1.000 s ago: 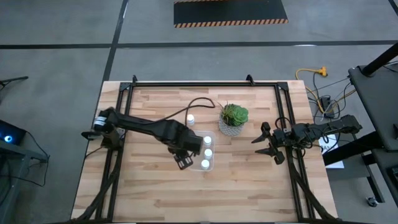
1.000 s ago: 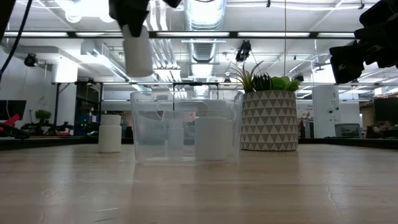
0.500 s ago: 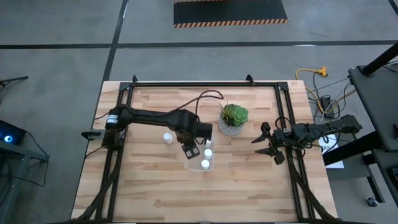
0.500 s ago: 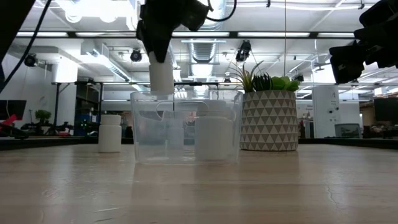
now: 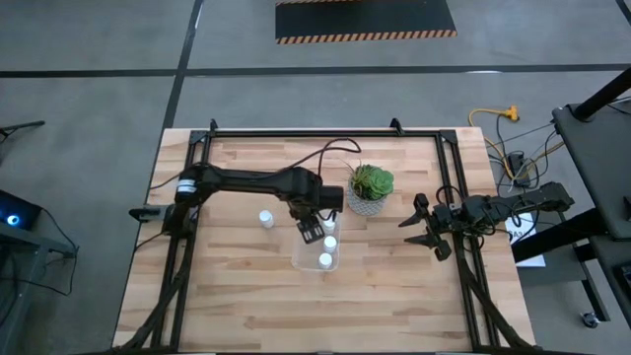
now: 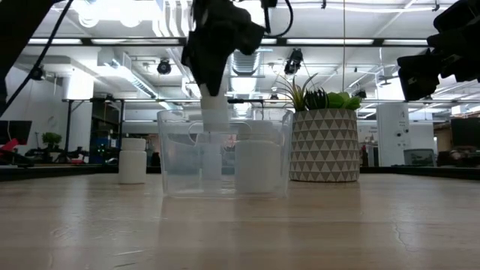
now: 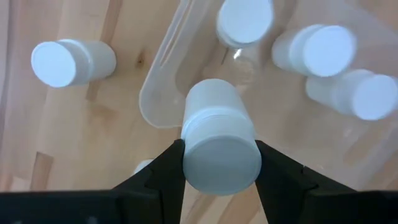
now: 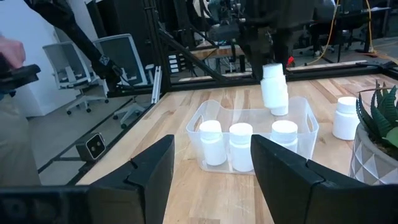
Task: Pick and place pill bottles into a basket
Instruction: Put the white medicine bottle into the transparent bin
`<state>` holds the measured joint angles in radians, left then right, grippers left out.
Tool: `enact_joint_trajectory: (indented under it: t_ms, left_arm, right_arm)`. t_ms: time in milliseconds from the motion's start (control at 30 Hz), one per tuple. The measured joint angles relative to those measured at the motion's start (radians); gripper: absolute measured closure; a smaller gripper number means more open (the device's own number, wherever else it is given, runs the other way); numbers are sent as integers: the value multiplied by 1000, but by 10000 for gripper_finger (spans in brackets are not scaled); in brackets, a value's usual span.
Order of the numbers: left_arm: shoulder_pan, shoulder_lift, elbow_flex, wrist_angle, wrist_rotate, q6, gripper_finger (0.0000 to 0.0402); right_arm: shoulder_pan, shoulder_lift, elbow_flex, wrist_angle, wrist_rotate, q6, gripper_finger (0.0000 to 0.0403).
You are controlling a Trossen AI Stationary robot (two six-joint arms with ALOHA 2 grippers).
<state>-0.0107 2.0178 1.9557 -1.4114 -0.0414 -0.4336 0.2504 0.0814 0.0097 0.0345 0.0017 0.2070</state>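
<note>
Left wrist view: my left gripper clamps a pill bottle between its fingers, basket rim just beyond.

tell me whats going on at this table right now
The left gripper holds a pill bottle over one end of the clear basket, ready to drop it in. Three bottles already stand inside. Two more bottles stand on the table beside the basket. The right gripper waits, empty, at the table's right side, past the potted plant.
</note>
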Motion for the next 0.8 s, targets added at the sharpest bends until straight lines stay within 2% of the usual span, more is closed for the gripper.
enact_joint_trajectory:
  t_ms: [433, 800]
  left_arm:
    - [5, 123, -1, -2, -4, 76, 256]
    - [5, 123, -28, 55, -44, 83, 256]
  right_arm:
    - [0, 0, 0, 0, 0, 1, 202]
    - [0, 0, 0, 0, 0, 0, 202]
